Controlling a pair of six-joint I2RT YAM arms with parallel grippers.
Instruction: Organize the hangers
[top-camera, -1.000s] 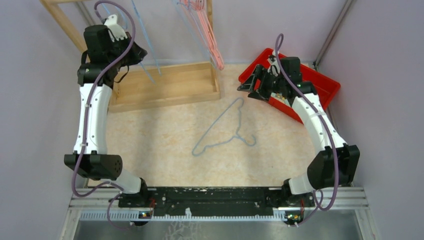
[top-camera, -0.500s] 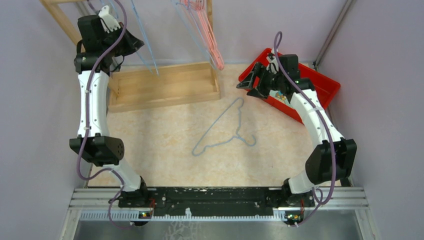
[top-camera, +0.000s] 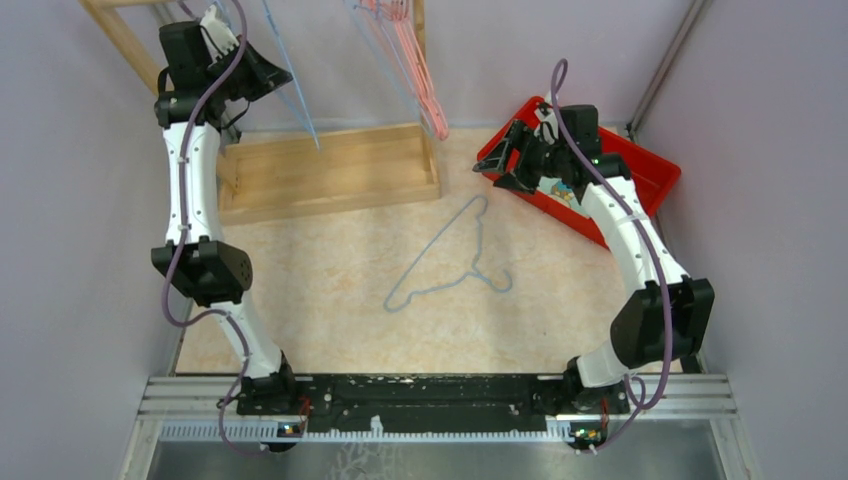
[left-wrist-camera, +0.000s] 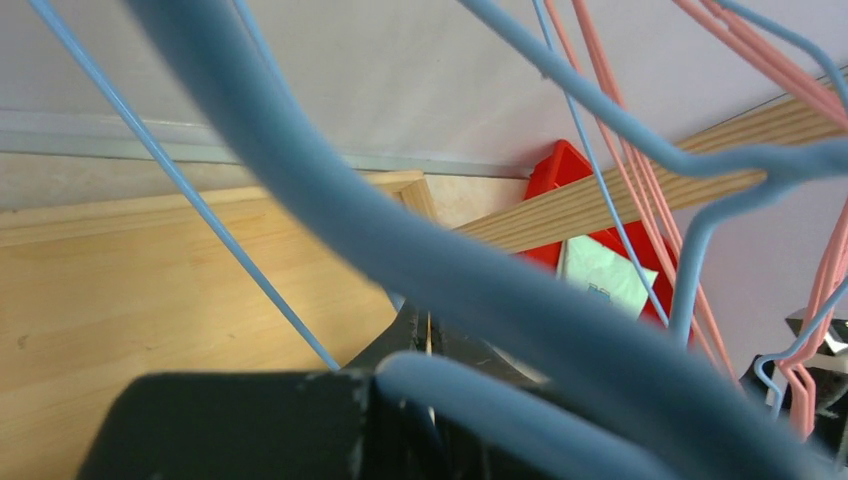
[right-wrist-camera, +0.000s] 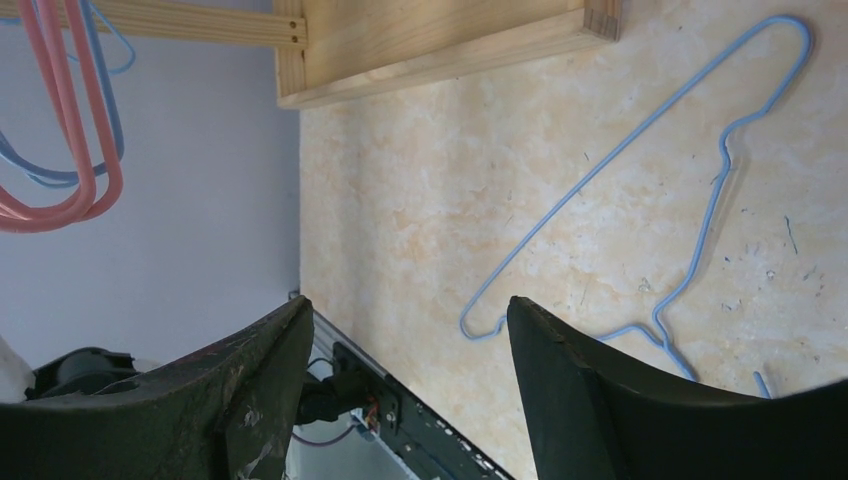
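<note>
My left gripper (top-camera: 268, 76) is raised at the back left beside the wooden rack (top-camera: 330, 172), shut on a light blue hanger (top-camera: 298, 110) that dangles over the rack's base. In the left wrist view this hanger (left-wrist-camera: 330, 190) crosses blurred right over the closed left gripper (left-wrist-camera: 430, 335). Pink hangers (top-camera: 425, 90) and more blue ones hang from the rack's top. Another light blue hanger (top-camera: 450, 262) lies flat mid-table, also visible in the right wrist view (right-wrist-camera: 712, 205). My right gripper (top-camera: 500, 165) hovers open and empty above the table, beyond the hanger's end, at the red bin's edge; the right gripper (right-wrist-camera: 410, 325) holds nothing.
A red bin (top-camera: 655, 168) sits at the back right under my right arm, with a pale green packet (left-wrist-camera: 605, 275) in it. The rack's slanted post (top-camera: 120, 40) rises at the far left. Walls close in on both sides.
My left arm has stretched back, carrying the blue hanger level toward the rack. The right gripper has barely shifted and stays open.
</note>
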